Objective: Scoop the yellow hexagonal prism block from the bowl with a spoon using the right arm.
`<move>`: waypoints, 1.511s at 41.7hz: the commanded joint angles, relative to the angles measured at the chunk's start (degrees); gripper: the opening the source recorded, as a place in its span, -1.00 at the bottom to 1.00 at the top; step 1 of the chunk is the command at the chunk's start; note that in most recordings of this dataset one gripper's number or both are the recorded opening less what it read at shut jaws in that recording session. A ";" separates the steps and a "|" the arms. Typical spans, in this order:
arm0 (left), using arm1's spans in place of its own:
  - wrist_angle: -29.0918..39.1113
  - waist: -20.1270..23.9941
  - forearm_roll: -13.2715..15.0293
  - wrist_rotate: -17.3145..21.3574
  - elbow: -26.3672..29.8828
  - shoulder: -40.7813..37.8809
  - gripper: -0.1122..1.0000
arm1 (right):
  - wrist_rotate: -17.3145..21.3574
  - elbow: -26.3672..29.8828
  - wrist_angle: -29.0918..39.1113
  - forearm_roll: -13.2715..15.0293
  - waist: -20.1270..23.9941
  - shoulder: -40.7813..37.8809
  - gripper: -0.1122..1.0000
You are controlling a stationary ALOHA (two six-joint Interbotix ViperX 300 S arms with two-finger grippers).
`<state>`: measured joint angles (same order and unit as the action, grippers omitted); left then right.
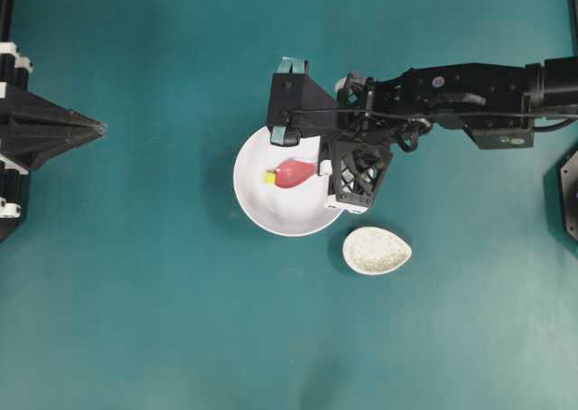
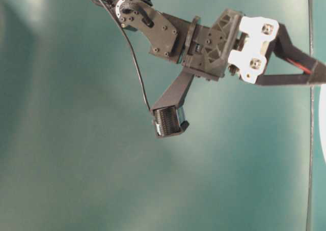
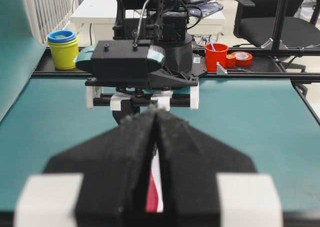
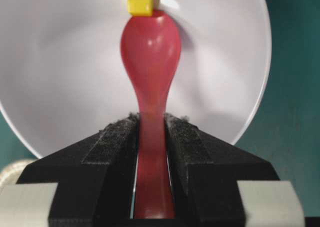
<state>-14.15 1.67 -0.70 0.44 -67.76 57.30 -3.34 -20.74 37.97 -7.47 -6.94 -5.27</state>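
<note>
The white bowl (image 1: pixel 257 207) sits at mid-table, seen close in the right wrist view (image 4: pixel 60 77). Inside it lies the yellow hexagonal prism block (image 1: pixel 269 178) (image 4: pixel 139 3), touching the tip of the red-pink spoon (image 1: pixel 293 172) (image 4: pixel 150 52). The spoon's head rests low in the bowl and is empty. My right gripper (image 1: pixel 316 169) (image 4: pixel 151 119) is shut on the spoon's handle, reaching in over the bowl's right rim. My left gripper (image 1: pixel 99 128) (image 3: pixel 156 113) is shut on nothing, far off at the left edge.
A speckled beige spoon rest (image 1: pixel 377 250) lies just right of and below the bowl. The right arm (image 1: pixel 470 94) stretches in from the right edge. Beyond the table in the left wrist view stand yellow cups (image 3: pixel 63 49) and a red cup (image 3: pixel 216 56).
</note>
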 commanded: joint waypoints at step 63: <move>-0.18 0.09 -0.18 0.18 1.05 -0.53 -0.79 | 0.26 0.88 -10.20 -1.14 0.53 2.81 -0.37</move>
<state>-14.06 1.67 -0.70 0.53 -67.76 57.30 -3.25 -20.30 28.48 -8.53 -6.42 -4.92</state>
